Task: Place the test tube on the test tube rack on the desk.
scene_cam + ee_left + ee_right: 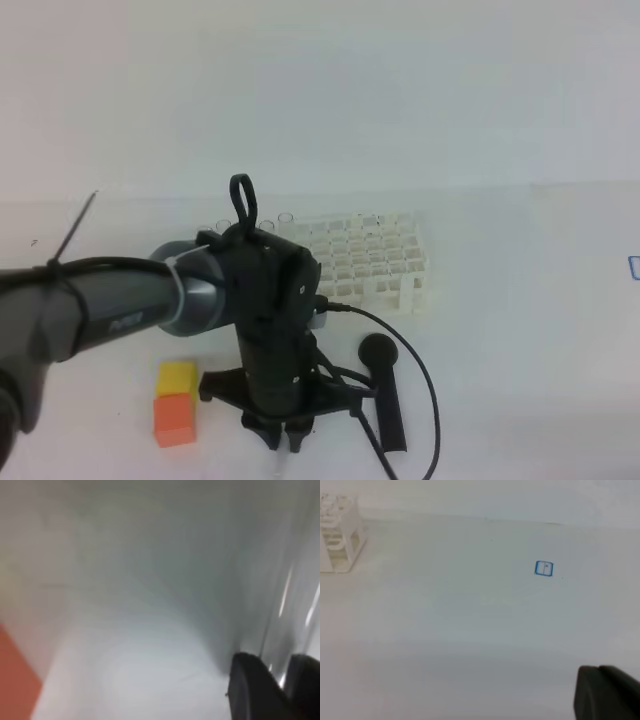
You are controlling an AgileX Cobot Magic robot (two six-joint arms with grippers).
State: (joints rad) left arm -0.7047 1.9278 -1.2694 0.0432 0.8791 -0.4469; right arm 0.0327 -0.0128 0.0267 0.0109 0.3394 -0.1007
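The left pincer [285, 440] points down at the bench's [520, 330] near edge, its fingers [252, 687] pinching a clear test tube [280, 630]. The right pincer [607, 695] is pressed together. The test tube rack [370, 260] stands farther back.

Even, bright, diffuse light washes my plain white worktop [520, 300], leaving only faint, soft shadows under my arm. My left wrist view is badly blurred, with 2 thin glare streaks at its right side. My right wrist view is soft and pale, my dark jaws out of focus.
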